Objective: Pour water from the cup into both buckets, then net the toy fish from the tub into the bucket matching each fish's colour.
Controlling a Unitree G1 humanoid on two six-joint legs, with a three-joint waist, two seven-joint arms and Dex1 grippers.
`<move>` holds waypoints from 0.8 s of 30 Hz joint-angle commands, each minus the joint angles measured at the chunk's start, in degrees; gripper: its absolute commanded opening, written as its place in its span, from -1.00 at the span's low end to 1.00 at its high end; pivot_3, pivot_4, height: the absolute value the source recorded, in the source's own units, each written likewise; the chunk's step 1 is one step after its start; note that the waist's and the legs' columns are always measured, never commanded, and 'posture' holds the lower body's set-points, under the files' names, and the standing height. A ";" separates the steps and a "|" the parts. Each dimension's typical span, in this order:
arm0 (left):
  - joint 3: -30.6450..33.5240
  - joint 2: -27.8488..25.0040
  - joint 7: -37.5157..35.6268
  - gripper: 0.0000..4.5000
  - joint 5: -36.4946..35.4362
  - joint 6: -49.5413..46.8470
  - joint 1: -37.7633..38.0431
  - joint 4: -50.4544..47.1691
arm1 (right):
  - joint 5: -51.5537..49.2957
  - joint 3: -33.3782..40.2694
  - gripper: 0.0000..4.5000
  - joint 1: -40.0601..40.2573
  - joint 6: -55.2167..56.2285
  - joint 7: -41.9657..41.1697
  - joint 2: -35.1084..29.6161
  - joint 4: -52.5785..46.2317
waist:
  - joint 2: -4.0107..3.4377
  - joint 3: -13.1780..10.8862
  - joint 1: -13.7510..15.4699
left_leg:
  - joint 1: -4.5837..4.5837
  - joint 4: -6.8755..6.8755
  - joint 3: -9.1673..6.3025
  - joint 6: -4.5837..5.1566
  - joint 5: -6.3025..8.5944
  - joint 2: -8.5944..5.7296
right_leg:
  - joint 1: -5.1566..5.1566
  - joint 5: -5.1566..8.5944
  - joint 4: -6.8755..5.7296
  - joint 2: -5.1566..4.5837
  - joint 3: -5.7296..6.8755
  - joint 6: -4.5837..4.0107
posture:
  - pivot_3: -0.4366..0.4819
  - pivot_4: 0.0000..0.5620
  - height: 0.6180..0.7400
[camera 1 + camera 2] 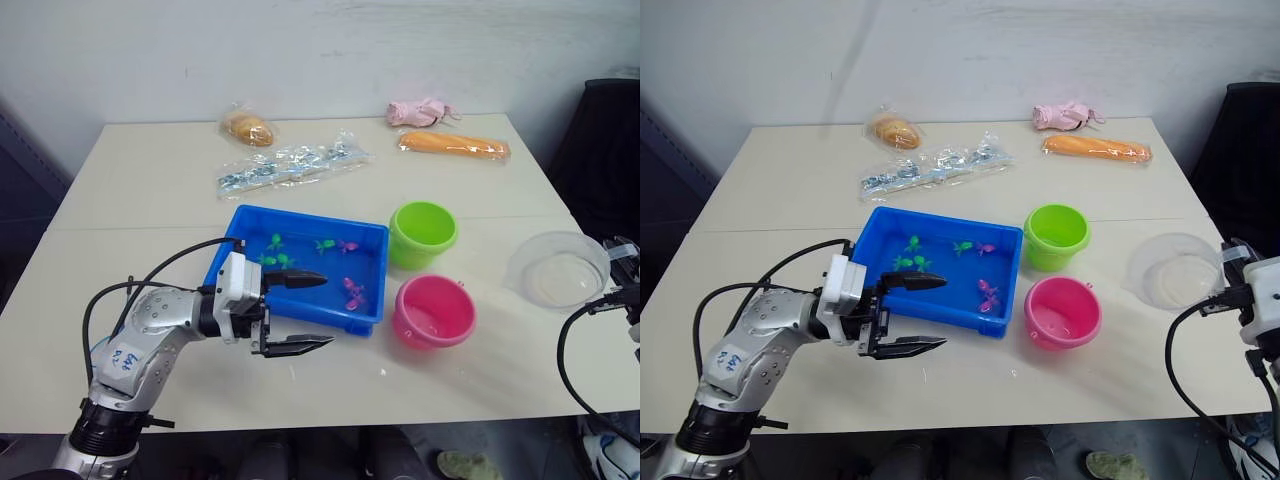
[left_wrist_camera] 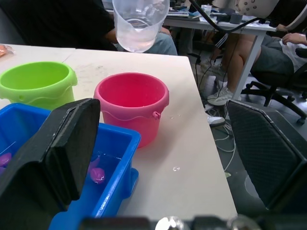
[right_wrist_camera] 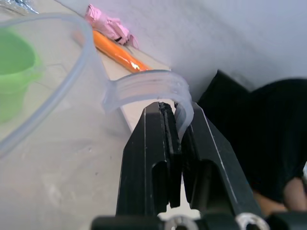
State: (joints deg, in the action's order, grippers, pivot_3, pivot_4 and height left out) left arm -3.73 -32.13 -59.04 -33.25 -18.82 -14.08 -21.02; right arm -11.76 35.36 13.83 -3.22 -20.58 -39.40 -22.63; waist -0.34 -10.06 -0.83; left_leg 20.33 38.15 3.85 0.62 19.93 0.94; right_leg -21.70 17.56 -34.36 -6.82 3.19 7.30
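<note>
The blue tub (image 1: 310, 217) sits mid-table with green toy fish (image 1: 277, 258) and pink toy fish (image 1: 353, 292) in it. To its right stand the lime green bucket (image 1: 422, 234) and, nearer me, the pink bucket (image 1: 433, 311). At the tub's front left corner my left gripper (image 1: 328, 310) is open and empty, one finger over the tub and one over the table. The clear cup (image 1: 557, 268) is held in the air above the table's right side. My right gripper (image 3: 176, 110) is shut on its handle (image 3: 144, 86).
Along the table's back lie a bagged bread roll (image 1: 248, 128), a long clear packet (image 1: 290, 165), an orange packet (image 1: 455, 146) and a folded pink umbrella (image 1: 420, 112). A black chair (image 1: 605, 150) stands at the right. Seated people (image 2: 268, 52) show beyond the table's right side.
</note>
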 commanded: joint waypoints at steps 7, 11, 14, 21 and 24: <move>-0.42 0.51 -0.60 1.00 0.82 1.69 -0.52 0.46 | 9.83 -2.52 -0.94 -0.87 5.14 -1.50 -1.48 -3.24 | 0.01 -0.01 0.85 | 0.00 0.04 0.00 0.00 0.00 0.01 | 0.00 0.00 0.05 0.03 -0.03 0.00 | -0.05 -0.47 1.00; -0.47 0.98 -0.18 1.00 1.18 1.72 -0.74 0.63 | 14.16 -4.15 -0.94 -1.37 5.73 -1.04 -1.75 -3.46 | 0.01 -0.01 0.79 | 0.01 0.05 0.00 0.00 -0.01 0.00 | 0.00 -0.01 0.03 0.03 -0.04 0.01 | -0.05 -0.47 1.00; -0.43 1.23 0.01 1.00 1.38 1.78 -0.80 0.70 | 17.85 -4.72 -0.94 -1.98 7.48 -0.41 -2.14 -3.02 | 0.01 -0.01 0.81 | 0.00 0.05 0.00 -0.01 -0.01 0.00 | 0.00 -0.01 0.02 0.04 -0.04 0.01 | -0.05 -0.47 1.00; -0.27 1.52 0.50 1.00 1.85 1.90 -0.52 0.56 | 23.18 -6.08 -0.94 -4.00 11.99 0.16 -2.33 -1.21 | 0.01 -0.01 0.75 | 0.01 0.06 0.00 -0.02 -0.01 0.00 | 0.00 -0.01 -0.05 0.06 -0.03 0.01 | -0.05 -0.47 1.00; -0.23 1.65 0.56 1.00 2.08 2.00 -0.41 0.58 | 24.28 -6.95 -0.94 -5.03 13.45 0.22 -2.17 -0.47 | 0.02 -0.01 0.74 | 0.00 0.06 0.01 -0.02 -0.02 0.00 | 0.00 -0.01 -0.06 0.07 -0.03 0.01 | -0.05 -0.47 1.00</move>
State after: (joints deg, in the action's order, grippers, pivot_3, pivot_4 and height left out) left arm -4.41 -30.43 -58.68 -31.28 -17.99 -14.20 -19.48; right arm 12.03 27.50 9.68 8.46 -21.59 -40.77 -22.24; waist -0.32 -10.07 -0.09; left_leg 20.33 38.21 3.86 0.59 19.91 0.94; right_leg -21.70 17.55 -34.42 -6.75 3.15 7.32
